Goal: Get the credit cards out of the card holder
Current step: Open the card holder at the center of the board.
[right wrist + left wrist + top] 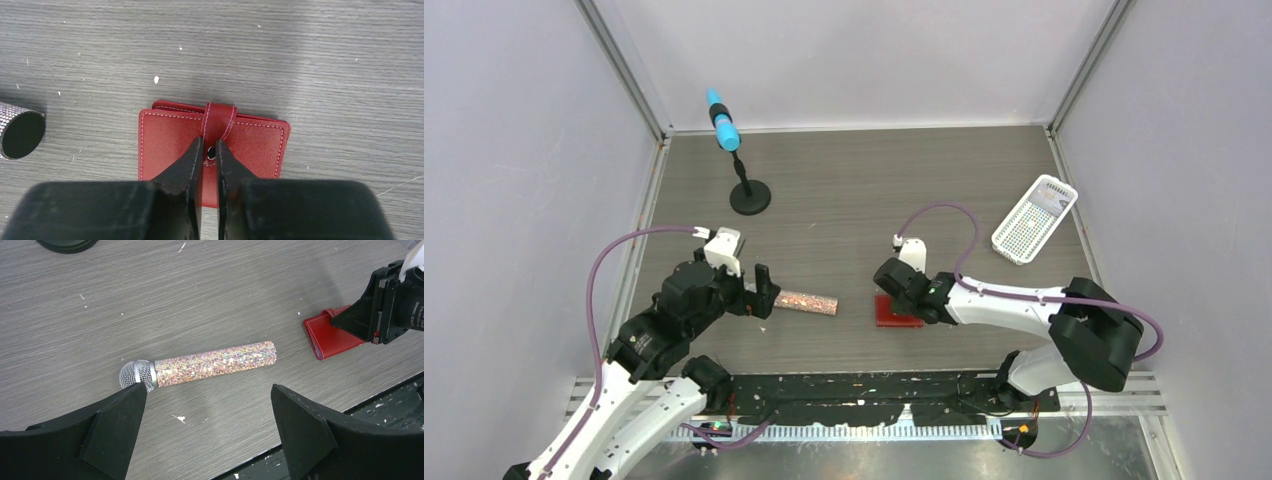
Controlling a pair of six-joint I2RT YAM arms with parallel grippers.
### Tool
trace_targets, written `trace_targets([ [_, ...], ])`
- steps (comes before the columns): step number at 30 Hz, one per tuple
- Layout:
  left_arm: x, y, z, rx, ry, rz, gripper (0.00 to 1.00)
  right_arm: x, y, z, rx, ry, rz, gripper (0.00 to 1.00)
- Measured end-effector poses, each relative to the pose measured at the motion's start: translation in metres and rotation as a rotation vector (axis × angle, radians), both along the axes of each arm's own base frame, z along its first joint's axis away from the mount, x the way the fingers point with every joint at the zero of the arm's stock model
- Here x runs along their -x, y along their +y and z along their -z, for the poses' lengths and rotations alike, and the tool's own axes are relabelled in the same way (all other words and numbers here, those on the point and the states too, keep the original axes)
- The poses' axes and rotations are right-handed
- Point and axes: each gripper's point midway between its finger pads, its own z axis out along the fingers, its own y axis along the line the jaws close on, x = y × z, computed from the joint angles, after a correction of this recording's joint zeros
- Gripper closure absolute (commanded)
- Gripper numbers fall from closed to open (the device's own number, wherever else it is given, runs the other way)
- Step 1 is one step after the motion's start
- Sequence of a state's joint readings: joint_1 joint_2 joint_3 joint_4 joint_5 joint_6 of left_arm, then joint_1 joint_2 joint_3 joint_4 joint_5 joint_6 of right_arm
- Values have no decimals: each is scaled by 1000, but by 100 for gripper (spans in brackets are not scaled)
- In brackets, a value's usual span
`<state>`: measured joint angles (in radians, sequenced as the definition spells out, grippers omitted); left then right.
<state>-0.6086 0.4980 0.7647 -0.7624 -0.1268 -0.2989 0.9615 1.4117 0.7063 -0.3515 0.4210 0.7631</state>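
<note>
The red card holder (165,145) lies folded shut on the grey table, held closed by a snap strap (218,117). It also shows in the top view (896,312) and the left wrist view (332,337). My right gripper (209,146) is down on it, its fingers pinched on the strap beside the metal snap. In the top view the right gripper (902,290) covers the holder's far edge. The credit cards are hidden inside. My left gripper (207,390) is open and empty, well above the table, near the head of a glittery microphone (215,362).
The glittery pink-brown microphone (809,301) lies between the two grippers. A black stand with a blue clip (744,190) is at the back left. A white perforated basket (1034,218) sits at the back right. The table's front edge runs close in front of both grippers.
</note>
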Motion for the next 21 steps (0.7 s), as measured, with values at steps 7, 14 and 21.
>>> trace_targets([
  [7,5,-7,-2,24,35,26,7,2,2,-9,-51,-18,16,95],
  [14,16,-30,0,126,134,90,10,10,2,-31,-188,-48,35,95],
  [21,21,-51,7,223,210,129,11,16,2,-59,-326,-88,52,95],
])
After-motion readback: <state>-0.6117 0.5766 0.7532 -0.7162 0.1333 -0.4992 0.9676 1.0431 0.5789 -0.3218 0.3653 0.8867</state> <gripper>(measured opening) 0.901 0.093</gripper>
